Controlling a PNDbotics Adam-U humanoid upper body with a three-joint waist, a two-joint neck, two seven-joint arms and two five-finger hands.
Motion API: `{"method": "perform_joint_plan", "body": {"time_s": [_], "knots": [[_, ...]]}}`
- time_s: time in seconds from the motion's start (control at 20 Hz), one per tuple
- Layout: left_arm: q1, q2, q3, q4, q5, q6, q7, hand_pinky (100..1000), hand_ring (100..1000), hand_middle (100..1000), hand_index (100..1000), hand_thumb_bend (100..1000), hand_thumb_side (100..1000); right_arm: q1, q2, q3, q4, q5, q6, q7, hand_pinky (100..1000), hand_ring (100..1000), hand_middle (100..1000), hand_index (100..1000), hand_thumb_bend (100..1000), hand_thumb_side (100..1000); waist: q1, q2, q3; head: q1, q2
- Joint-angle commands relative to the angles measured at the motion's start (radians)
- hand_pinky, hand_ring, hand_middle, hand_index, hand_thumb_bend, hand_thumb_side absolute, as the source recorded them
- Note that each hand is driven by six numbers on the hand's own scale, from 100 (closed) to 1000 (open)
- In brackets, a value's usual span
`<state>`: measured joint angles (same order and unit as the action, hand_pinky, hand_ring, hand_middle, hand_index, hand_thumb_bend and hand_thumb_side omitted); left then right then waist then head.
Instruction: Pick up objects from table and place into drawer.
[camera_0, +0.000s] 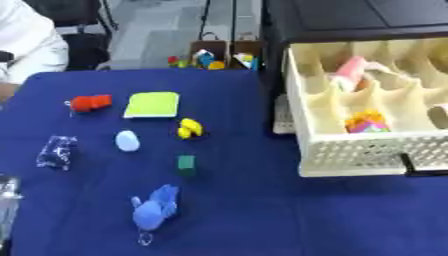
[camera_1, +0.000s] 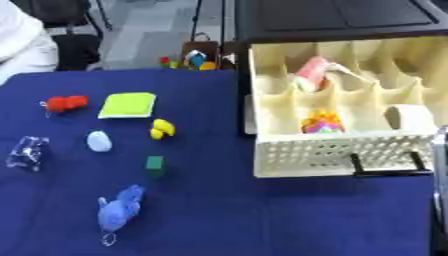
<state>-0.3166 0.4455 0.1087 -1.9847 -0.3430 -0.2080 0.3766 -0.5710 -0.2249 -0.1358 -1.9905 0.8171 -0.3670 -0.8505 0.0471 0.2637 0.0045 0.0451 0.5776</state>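
A blue cloth-covered surface (camera_0: 262, 215) carries a cream perforated plastic drawer (camera_1: 341, 155), pulled open at the right. Its compartments hold a pink item (camera_1: 312, 73), a multicoloured toy (camera_1: 320, 121) and a pale roll (camera_1: 407, 117), the roll seen whole only in the right eye view. Left of the drawer, well apart from one another, lie a flat yellow-green pad (camera_0: 153, 104), a blue plush (camera_0: 156, 207), a crinkled clear packet (camera_0: 56, 151), a red toy (camera_0: 90, 102), a yellow duck (camera_0: 189, 128), a pale oval (camera_0: 128, 141) and a green cube (camera_0: 186, 163). Only part of each robot hand shows, so its grasp cannot be told.

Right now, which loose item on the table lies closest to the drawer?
The yellow toy: it lies furthest right; the green block sits just in front of it, nearer you.
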Motion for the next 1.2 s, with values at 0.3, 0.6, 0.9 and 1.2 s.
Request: {"method": "perform_joint_plan", "body": {"time_s": [0.3,0.6,0.9,1.2], "knots": [[0.016,0.292,0.046,-0.015,-0.133,0.246,-0.120,627,746,772,938,852,1000,-0.011,-0.018,0.005,-0.009,-0.011,-0.015,-0.002,592,653,654,757,100,1000,-0.006,-0.022,-0.011,0.003,-0.002],[0.024,0.434,0.035,-0.015,-0.219,0.406,-0.400,674,759,780,943,877,1000,-0.009,-0.020,0.009,-0.009,-0.016,-0.017,0.004,592,653,654,756,100,1000,-0.010,-0.027,-0.018,0.013,0.004],[-0.025,0.522,0.009,0.042,-0.256,0.466,-0.656,716,781,794,959,921,994,-0.005,-0.022,0.014,-0.009,-0.022,-0.019,0.011,592,653,654,756,100,1000,-0.009,-0.033,-0.024,0.031,-0.001],[-0.119,0.578,-0.041,0.166,-0.291,0.409,-0.872,759,808,835,987,953,911,-0.001,-0.023,0.020,-0.009,-0.030,-0.023,0.019,592,654,653,756,100,1000,-0.007,-0.035,-0.029,0.045,-0.010]]}}
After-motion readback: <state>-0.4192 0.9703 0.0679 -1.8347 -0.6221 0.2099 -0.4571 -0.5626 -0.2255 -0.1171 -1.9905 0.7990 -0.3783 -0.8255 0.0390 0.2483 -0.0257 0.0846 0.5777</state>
